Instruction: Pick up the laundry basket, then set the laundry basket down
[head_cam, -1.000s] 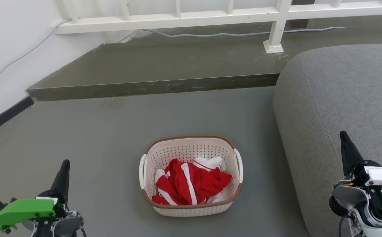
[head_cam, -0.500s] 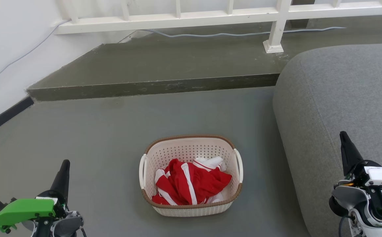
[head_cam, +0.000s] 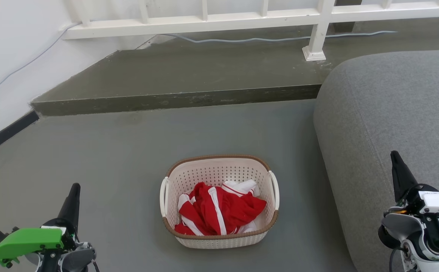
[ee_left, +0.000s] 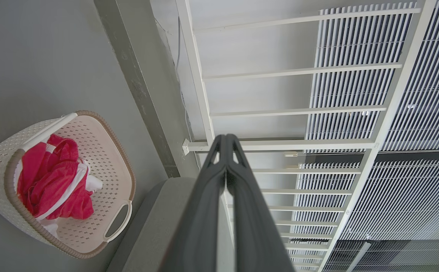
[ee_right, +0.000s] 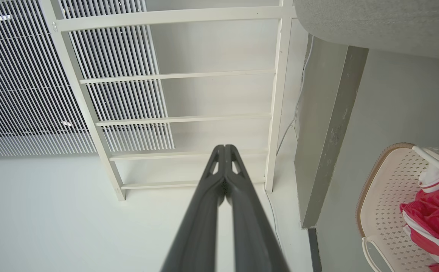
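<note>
The laundry basket (head_cam: 219, 172), cream-white and perforated with a brown rim and white side handles, stands on the grey floor at the lower middle of the head view. Red and white clothing lies inside it. It also shows at the left of the left wrist view, laundry basket (ee_left: 109, 158), and at the lower right of the right wrist view, laundry basket (ee_right: 383, 189). My left gripper (head_cam: 75, 189) is shut and empty, well to the basket's left. My right gripper (head_cam: 394, 155) is shut and empty, over the sofa at the right. Both sets of fingers touch at the tips, left gripper (ee_left: 226, 136) and right gripper (ee_right: 225, 147).
A grey sofa (head_cam: 393, 109) rises close to the basket's right side. A raised concrete step (head_cam: 174, 100) crosses behind it, with a white railing (head_cam: 317, 34) and a cable on top. A white wall (head_cam: 11, 56) runs along the left.
</note>
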Robot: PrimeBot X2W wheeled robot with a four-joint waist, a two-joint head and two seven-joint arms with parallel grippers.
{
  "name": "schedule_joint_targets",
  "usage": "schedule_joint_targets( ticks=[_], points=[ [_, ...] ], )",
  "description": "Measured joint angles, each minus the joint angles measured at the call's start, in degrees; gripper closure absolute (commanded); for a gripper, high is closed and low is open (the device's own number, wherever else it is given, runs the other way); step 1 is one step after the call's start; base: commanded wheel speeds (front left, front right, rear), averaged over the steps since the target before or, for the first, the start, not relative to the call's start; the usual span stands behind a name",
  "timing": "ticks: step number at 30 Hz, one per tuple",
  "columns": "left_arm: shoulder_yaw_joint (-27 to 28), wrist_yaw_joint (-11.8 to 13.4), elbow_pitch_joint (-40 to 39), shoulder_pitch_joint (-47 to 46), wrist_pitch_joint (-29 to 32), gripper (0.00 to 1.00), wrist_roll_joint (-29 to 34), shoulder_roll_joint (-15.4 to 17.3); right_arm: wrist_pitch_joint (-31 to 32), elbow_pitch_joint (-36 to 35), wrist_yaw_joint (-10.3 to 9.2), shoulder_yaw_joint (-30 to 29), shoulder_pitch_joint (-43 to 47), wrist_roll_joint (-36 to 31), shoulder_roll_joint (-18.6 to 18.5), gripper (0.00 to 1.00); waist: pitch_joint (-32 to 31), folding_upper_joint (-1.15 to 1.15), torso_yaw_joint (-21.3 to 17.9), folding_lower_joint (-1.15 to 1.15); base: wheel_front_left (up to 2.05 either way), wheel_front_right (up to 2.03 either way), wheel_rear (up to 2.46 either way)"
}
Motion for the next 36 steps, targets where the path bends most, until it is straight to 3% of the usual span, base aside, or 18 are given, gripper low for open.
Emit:
schedule_joint_targets(
  ticks=[36],
  points=[
    [0.09, 0.00, -0.01, -0.01, 0.01, 1.00, 0.00, -0.01, 0.02, 0.34, 0.15, -0.22, -0.03, -0.01, 0.02, 1.00, 0.00, 0.00, -0.01, 0.00, 0.00, 0.00, 0.00]
  ],
)
